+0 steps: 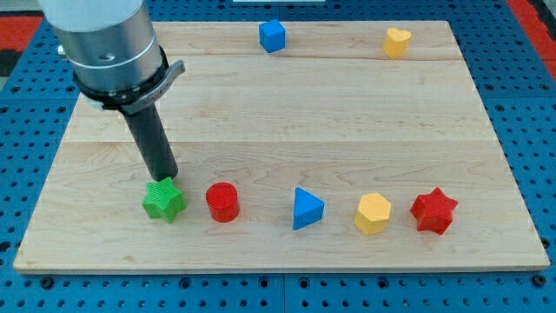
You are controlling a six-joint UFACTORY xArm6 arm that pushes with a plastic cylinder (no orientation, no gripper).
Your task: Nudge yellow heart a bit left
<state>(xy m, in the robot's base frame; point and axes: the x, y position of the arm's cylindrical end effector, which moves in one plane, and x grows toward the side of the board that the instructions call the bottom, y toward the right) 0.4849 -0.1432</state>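
Note:
The yellow heart [397, 42] sits near the view's top right on the wooden board [287, 113]. My tip [167, 179] is far from it, at the view's lower left, right at the top edge of the green star [163, 201]. The rod rises from there up to the grey arm body at the view's top left.
A blue cube [272, 36] lies at the view's top centre, left of the yellow heart. Along the view's bottom stand a red cylinder [222, 202], a blue triangle [306, 209], a yellow hexagon [373, 213] and a red star [433, 210].

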